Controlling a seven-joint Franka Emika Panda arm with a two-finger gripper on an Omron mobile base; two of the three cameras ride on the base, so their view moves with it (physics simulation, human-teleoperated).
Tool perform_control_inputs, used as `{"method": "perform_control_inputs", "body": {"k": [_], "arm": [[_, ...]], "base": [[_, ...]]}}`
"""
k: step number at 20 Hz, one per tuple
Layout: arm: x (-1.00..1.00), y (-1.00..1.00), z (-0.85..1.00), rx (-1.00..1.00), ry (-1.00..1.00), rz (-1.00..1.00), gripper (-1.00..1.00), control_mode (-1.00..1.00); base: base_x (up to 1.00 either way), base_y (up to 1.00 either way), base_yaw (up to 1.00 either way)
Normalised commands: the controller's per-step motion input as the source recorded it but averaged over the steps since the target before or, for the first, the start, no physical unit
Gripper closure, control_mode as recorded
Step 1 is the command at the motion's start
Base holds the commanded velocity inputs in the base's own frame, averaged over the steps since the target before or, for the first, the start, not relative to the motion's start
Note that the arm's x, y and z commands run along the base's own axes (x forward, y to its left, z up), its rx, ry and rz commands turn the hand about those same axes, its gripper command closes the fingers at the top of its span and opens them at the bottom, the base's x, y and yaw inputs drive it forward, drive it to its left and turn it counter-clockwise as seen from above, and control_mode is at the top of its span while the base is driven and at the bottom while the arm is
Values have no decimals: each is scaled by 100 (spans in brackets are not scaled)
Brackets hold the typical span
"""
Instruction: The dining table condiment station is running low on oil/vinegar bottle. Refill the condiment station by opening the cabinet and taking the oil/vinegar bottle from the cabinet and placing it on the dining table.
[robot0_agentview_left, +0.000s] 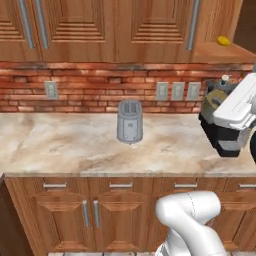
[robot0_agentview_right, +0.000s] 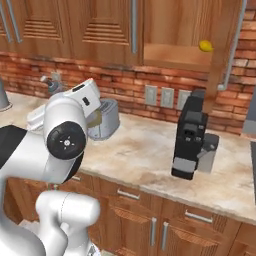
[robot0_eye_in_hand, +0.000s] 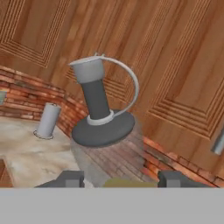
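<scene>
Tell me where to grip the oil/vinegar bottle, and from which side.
Grip the oil/vinegar bottle on its wide glass body below the shoulder, coming in from the side. The neck is slim and carries the pourer top, so it is a poorer hold. The gripper flanks that body now.

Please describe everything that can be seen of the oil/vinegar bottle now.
The oil/vinegar bottle is held between the fingers, close before the hand camera. Visible are a grey pourer top, a dark narrow neck, a dark collar and clear glass shoulders with olive-yellow liquid below. It stands roughly along the gripper, above the marbled counter.
</scene>
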Motion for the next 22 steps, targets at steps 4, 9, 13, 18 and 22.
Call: {"method": "perform_control_inputs", "body": {"k": [4, 9, 13, 18, 22], "arm": [[0, 0, 0, 0, 0, 0, 100, 100], [0, 0, 0, 0, 0, 0, 100, 100], [0, 0, 0, 0, 0, 0, 100, 100], [0, 0, 0, 0, 0, 0, 100, 100], [0, 0, 0, 0, 0, 0, 100, 100]], "base": [[-3, 16, 69], [-1, 7, 76], [-9, 11, 82], [-22, 30, 87], [-27, 50, 90]]}}
